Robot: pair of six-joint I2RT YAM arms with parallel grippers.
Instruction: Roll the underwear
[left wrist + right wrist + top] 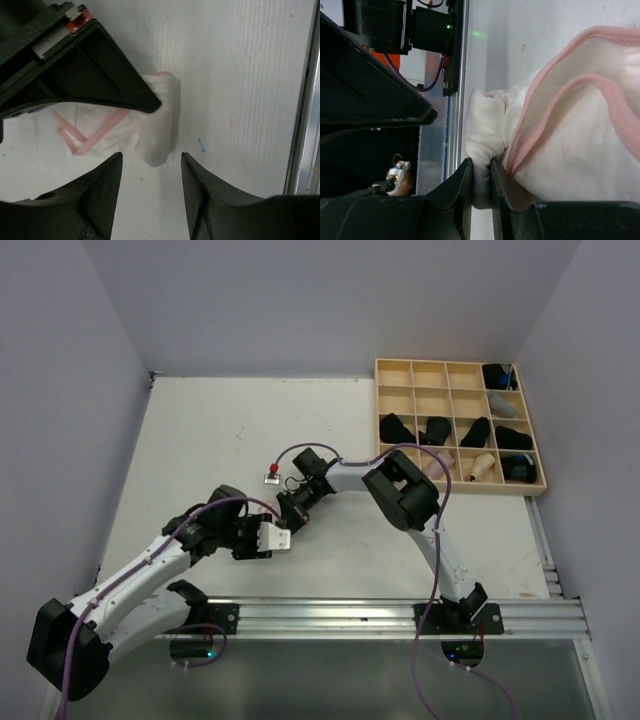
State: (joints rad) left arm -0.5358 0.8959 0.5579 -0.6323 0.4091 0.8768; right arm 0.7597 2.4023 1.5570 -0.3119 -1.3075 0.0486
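Your table (200, 440) carries a pale wooden grid tray (430, 362) at its far right corner, with black rolls (398, 427) in several compartments.

Your right arm (405, 495) rises from its base, bends sharply at the elbow and reaches left toward mid-table. Your left arm (150, 565) stretches low from the near left corner toward the same spot, so the two wrists meet almost nose to nose.

Right gripper (480, 167): clenched, its fingers pinching a bunched fold of the whitish underwear (570, 150) (the pink edging shows clearly).

Left gripper (150, 159): jaws parted, holding nothing. Its fingertips (112, 165) are poised just beside the end of the partly rolled cloth, not touching it.

The garment lies on the table surface between both tools. One end is rolled into a thick wad and the rest is spread loosely beneath the right gripper's finger.
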